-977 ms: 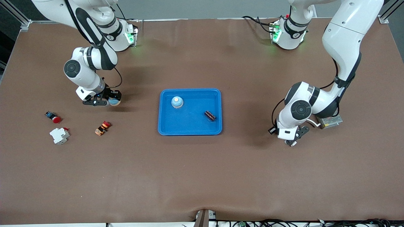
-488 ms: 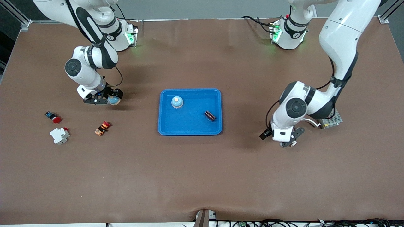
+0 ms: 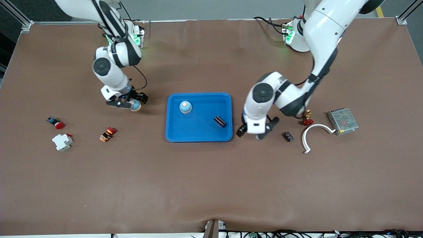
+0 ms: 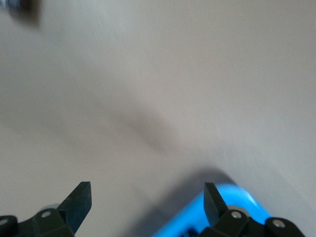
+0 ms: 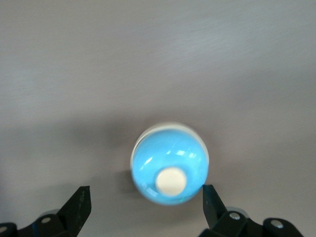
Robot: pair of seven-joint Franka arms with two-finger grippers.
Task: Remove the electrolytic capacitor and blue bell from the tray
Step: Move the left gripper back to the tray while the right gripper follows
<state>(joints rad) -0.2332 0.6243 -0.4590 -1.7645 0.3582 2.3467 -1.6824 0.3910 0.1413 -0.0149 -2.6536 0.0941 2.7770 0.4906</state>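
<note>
A blue tray point(image 3: 198, 134) sits mid-table. In it are a blue bell with a white button point(image 3: 185, 107) and a dark capacitor point(image 3: 219, 121). A second blue bell point(image 3: 134, 106) is at my right gripper point(image 3: 127, 102), between the tray and the right arm's end of the table. In the right wrist view this bell point(image 5: 169, 165) sits on the brown table between the open fingers of my right gripper point(image 5: 145, 200), close to one finger. My left gripper point(image 3: 264, 130) is open and empty beside the tray's edge. The left wrist view shows the left gripper point(image 4: 145, 197) over the tray corner point(image 4: 232, 200).
Toward the right arm's end lie a red push button point(image 3: 57, 123), a white breaker point(image 3: 62, 142) and an orange-red part point(image 3: 107, 134). Toward the left arm's end lie a small dark part point(image 3: 289, 136), a red valve point(image 3: 307, 118), a white curved piece point(image 3: 312, 134) and a metal power supply point(image 3: 342, 120).
Both grippers moved toward the tray. The second bell shifted toward the tray along with the right gripper. The left arm uncovered the small parts at its end of the table.
</note>
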